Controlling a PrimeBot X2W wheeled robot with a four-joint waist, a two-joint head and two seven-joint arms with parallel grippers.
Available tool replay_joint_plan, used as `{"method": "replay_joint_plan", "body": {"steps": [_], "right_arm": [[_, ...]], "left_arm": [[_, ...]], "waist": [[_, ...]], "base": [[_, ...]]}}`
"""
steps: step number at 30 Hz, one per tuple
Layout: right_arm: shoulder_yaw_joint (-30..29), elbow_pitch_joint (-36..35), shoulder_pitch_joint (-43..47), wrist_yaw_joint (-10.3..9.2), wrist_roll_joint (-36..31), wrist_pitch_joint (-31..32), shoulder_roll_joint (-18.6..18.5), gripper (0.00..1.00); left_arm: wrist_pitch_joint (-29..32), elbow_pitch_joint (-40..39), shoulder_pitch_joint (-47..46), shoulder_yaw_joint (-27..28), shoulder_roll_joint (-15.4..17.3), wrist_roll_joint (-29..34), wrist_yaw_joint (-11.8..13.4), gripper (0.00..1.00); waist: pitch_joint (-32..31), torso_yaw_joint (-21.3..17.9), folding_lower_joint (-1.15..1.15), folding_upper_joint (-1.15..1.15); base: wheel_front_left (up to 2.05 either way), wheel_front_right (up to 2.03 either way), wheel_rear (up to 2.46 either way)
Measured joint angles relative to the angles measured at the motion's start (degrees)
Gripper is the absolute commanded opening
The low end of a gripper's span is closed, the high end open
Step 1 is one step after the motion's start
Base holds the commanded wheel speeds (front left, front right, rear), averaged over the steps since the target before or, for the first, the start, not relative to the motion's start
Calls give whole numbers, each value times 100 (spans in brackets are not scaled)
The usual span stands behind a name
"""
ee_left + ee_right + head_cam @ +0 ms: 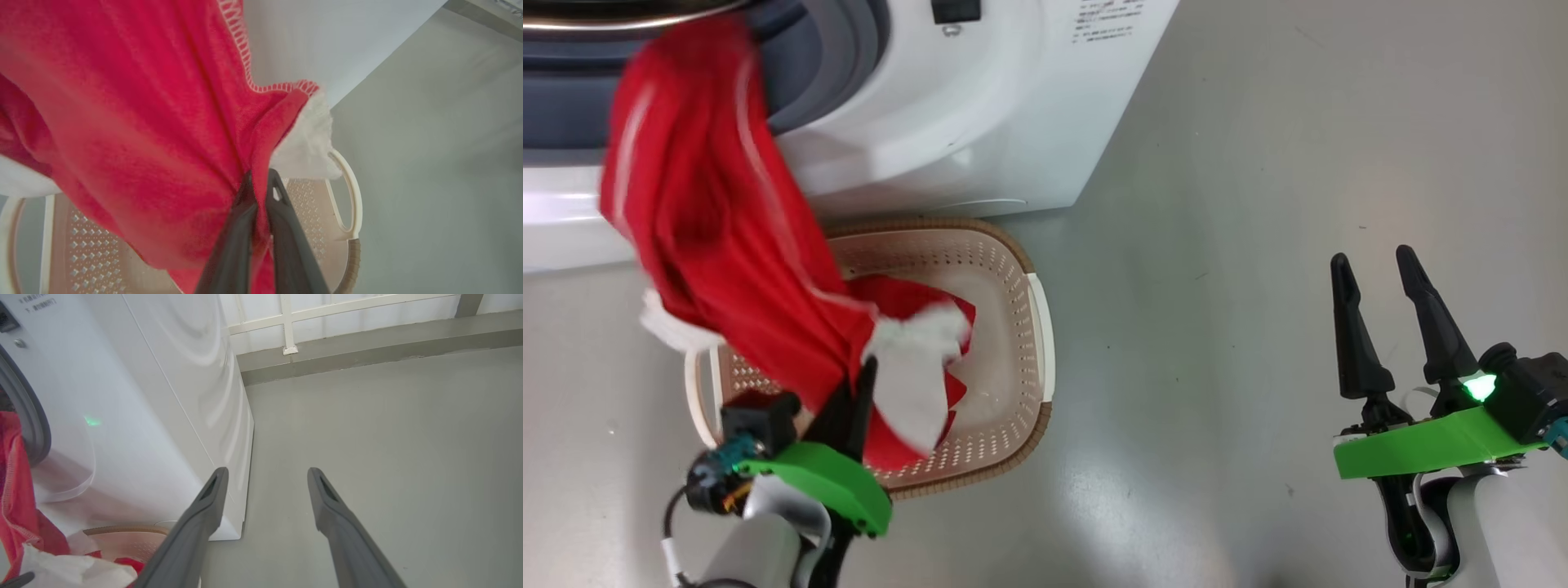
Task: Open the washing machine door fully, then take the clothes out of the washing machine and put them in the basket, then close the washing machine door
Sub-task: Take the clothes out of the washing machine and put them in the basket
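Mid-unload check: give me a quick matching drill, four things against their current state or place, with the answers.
Things
1. left gripper
2. right gripper
3. basket
4. red garment

States or places
A. open, over the grey floor
B. on the floor in front of the washing machine
C. shut on red fabric
D. draped from near the machine's opening down over the basket

Pairs: 1-C, 2-A, 3-B, 4-D

Bright even light, soft floor (1094, 490) glare, clothes (711, 212) motion-blurred
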Motion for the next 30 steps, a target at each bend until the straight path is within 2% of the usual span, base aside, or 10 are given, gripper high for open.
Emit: {"method": "replay_joint_plan", "body": {"steps": [6, 15, 21, 26, 27, 28, 29, 30], "right_arm": [[21, -9, -6, 0, 13, 0, 1, 100], [41, -60, -129, 0, 20, 0, 1, 100], [115, -75, -147, 0, 57, 0, 1, 100], [146, -97, -222, 0, 64, 0, 1, 100], [146, -101, -248, 0, 64, 0, 1, 100], [147, -101, -265, 0, 64, 0, 1, 100], [146, -99, -268, 0, 64, 0, 1, 100], [146, -96, -268, 0, 64, 0, 1, 100]], "left_arm": [[8, 745, -223, -375, 22, -253, 0, 0], [7, 1128, -772, -491, 123, -396, 0, 0], [7, 1493, -963, -1126, 136, -829, 0, 0], [7, 1625, -1195, -1213, 304, -1112, 0, 0], [7, 1626, -1237, -1209, 316, -1123, 0, 15], [7, 1633, -1274, -1206, 320, -1146, 0, 35], [7, 1640, -1299, -1200, 323, -1149, -1, 48], [7, 1646, -1307, -1192, 327, -1149, -1, 79]], "waist": [[118, -61, 0, 0], [359, -159, 0, 0], [555, -243, 0, 0], [682, -292, 0, 0], [697, -297, 0, 0], [708, -301, 0, 0], [710, -302, 0, 0], [704, -302, 0, 0]], "base": [[0, 0, 0], [0, 0, 0], [0, 0, 0], [0, 0, 0], [0, 0, 0], [0, 0, 0], [0, 0, 0], [0, 0, 0]]}}
